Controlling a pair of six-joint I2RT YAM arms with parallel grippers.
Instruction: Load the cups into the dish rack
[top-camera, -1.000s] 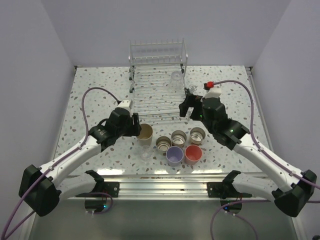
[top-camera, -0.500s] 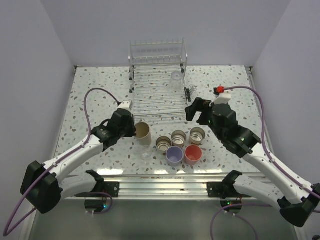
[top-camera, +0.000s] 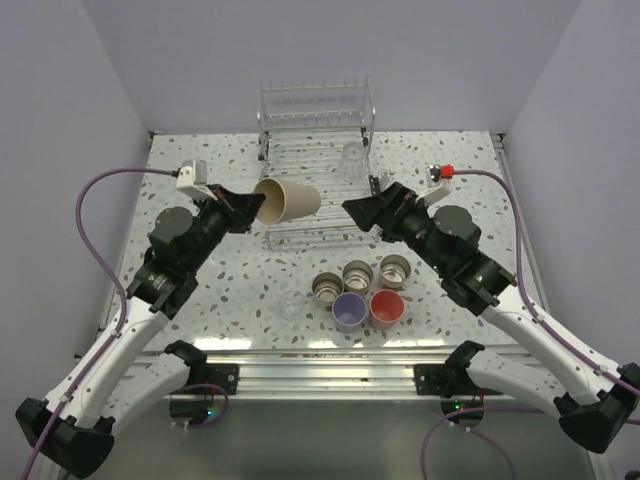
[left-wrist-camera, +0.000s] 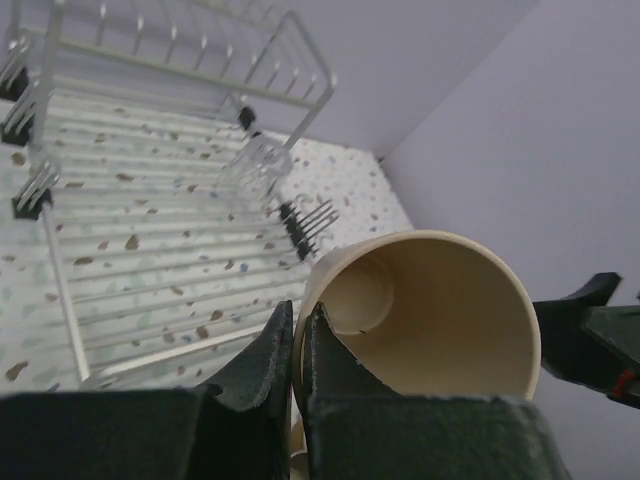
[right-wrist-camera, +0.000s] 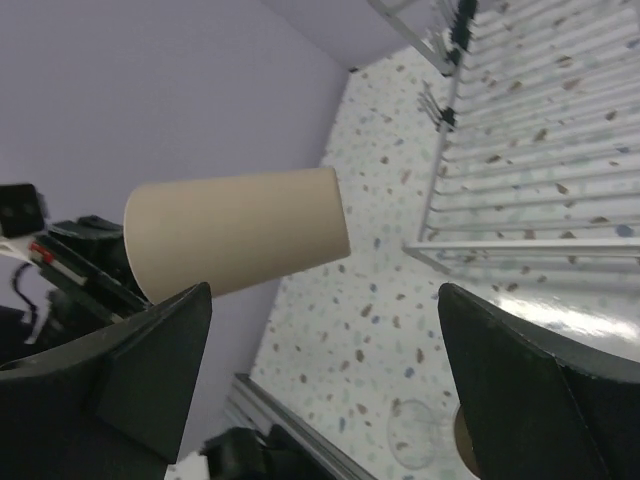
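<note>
Handover is in hand: beige cup (top-camera: 288, 200) is clenched by left gripper (top-camera: 254, 204) over dish rack (top-camera: 318, 172), passing to the right gripper required; right gripper (top-camera: 358, 210) is splayed empty.

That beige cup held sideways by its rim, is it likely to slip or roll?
Probably light: the left gripper carries the beige cup by a rim pinch alone. Its smooth tapered wall may slip; laid sideways it would likely roll in a curve.

The speckled white table (top-camera: 240, 300) carries the silver wire dish rack (top-camera: 320, 165) at its far middle and, nearer the front, three metallic cups (top-camera: 357, 273) in a row, a lavender cup (top-camera: 349, 310) touching a coral-pink cup (top-camera: 386, 309), and a clear tumbler (top-camera: 290, 303) just left of them.
</note>
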